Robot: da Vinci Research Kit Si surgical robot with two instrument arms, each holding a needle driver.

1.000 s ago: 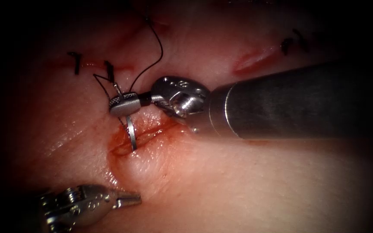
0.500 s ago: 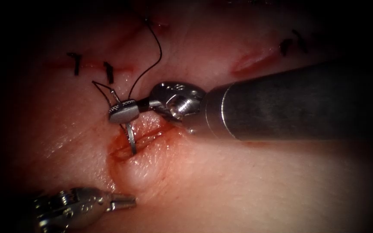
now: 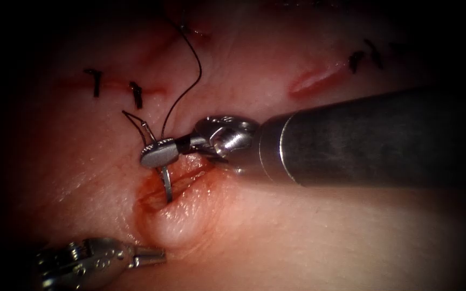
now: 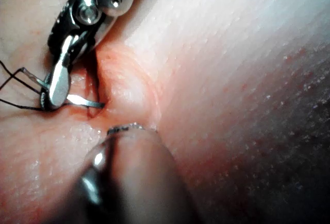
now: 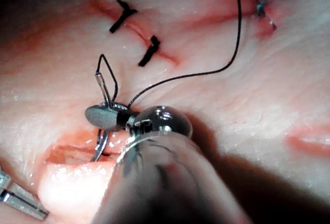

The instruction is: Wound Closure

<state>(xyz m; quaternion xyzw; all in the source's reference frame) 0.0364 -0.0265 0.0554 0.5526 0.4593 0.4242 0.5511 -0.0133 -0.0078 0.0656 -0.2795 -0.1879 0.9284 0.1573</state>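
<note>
The right tool (image 3: 159, 153) has its fingers clamped on the needle (image 3: 165, 183), gripping it toward the swaged end of the curve. From the fingers the needle runs down into the cut (image 3: 179, 180), where its tip is buried in the tissue (image 3: 297, 237); the short swaged end projects past the far side of the fingers. In the right wrist view the same grip shows: the fingers (image 5: 105, 117) are closed across the needle (image 5: 99, 147), which enters the open cut (image 5: 72, 154) just beyond them.

The thread (image 3: 187, 81) leaves the swaged end, forms a small loop close to the right tool's fingers, then arcs away across the tissue to a stitch point far from them. Two finished stitches (image 3: 115, 86) lie beyond the loop on the far side of the fingers.

Red fluid (image 3: 149, 188) lines the cut around the needle entry.

The left tool (image 3: 149, 255) has its fingers together and holds nothing. It sits well apart from the needle, with its tip resting at or just above the raised fold of tissue on the near side of the cut; contact cannot be told. In the left wrist view the right tool (image 4: 58, 85) holds the needle (image 4: 82, 100) just beyond the left tool's tip (image 4: 129, 128).
</note>
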